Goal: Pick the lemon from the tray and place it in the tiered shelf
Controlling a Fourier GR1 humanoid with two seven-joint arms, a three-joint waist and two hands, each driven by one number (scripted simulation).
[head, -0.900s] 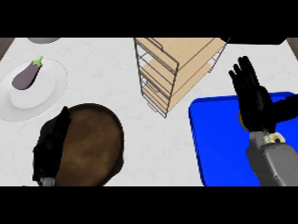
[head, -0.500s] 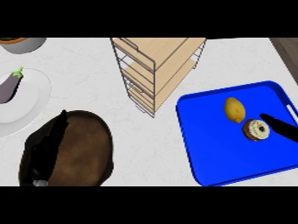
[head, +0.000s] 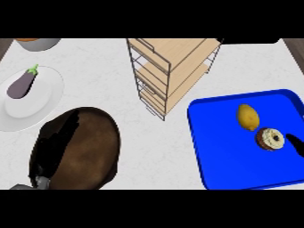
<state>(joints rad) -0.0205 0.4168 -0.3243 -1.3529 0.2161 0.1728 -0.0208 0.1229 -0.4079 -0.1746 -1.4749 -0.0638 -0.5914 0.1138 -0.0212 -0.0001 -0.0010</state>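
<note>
The yellow lemon (head: 248, 116) lies on the blue tray (head: 220, 147) at the right, with a frosted donut (head: 270, 139) just below and right of it. The wooden tiered shelf (head: 174, 71) with a wire frame stands at the top middle, left of the tray. Only a straight black finger of my right hand (head: 303, 150) shows at the right edge; its tip is next to the donut and apart from the lemon. My left hand (head: 51, 149) rests open at the lower left over a round brown pan (head: 88, 151), holding nothing.
A white plate (head: 39, 104) with a purple eggplant (head: 22, 84) sits at the left. A grey bowl (head: 38, 43) peeks in at the top left. Bare white counter lies between the pan, the shelf and the tray.
My right hand has drawn back from over the tray to the right edge, uncovering the lemon and donut. The left hand has stayed on the brown pan.
</note>
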